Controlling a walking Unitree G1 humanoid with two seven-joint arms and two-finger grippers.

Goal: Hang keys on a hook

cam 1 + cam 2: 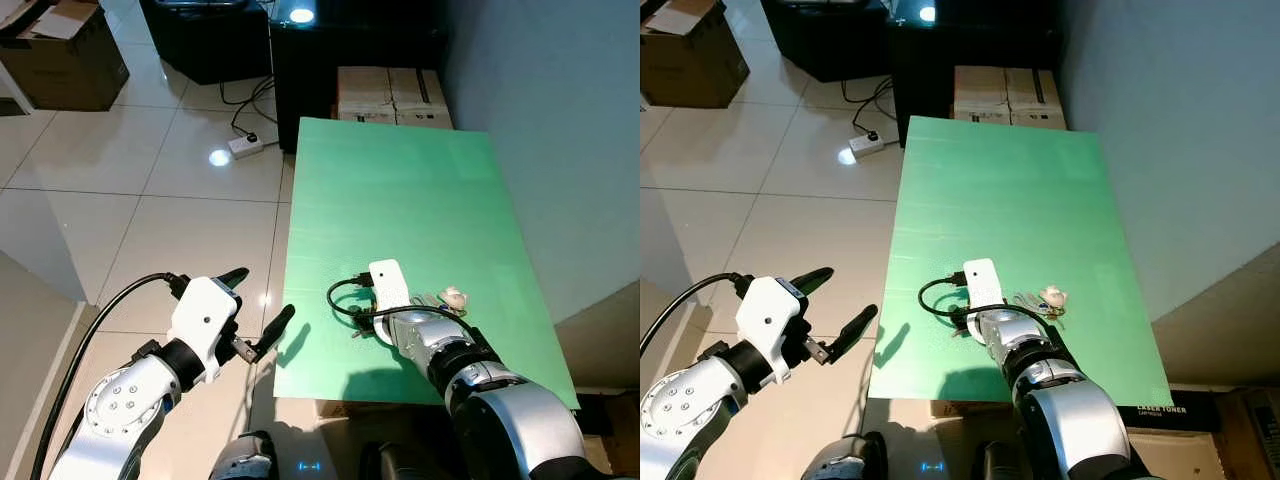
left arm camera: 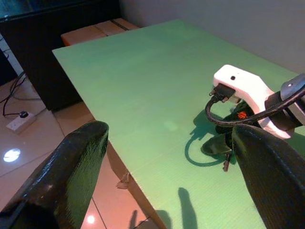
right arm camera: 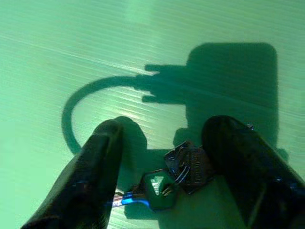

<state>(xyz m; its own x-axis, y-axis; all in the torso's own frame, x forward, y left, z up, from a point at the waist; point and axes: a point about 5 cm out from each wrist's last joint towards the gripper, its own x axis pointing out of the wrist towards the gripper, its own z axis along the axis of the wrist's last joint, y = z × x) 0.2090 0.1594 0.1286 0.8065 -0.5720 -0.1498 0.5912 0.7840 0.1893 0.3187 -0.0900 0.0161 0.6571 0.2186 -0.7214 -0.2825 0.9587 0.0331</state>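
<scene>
Green corrugated tabletop (image 1: 400,190) beside a grey wall. Right gripper (image 3: 167,167), fingers parted, straddles the keys (image 3: 183,174) lying flat, gripping nothing. Left gripper (image 1: 262,305) hovers open off the table edge. Risk: closing fingers may skid the flat keys aside.

Keys (image 3: 178,179) on the table (image 1: 400,190), between the right tool's (image 3: 167,162) fingers.

You have even, bright room light; glare spots sit on the floor tiles (image 1: 219,157) left of the green board (image 1: 400,200). Sharp arm shadows fall on that board. The wrist views are green-tinted, their near fingers blurred.
</scene>
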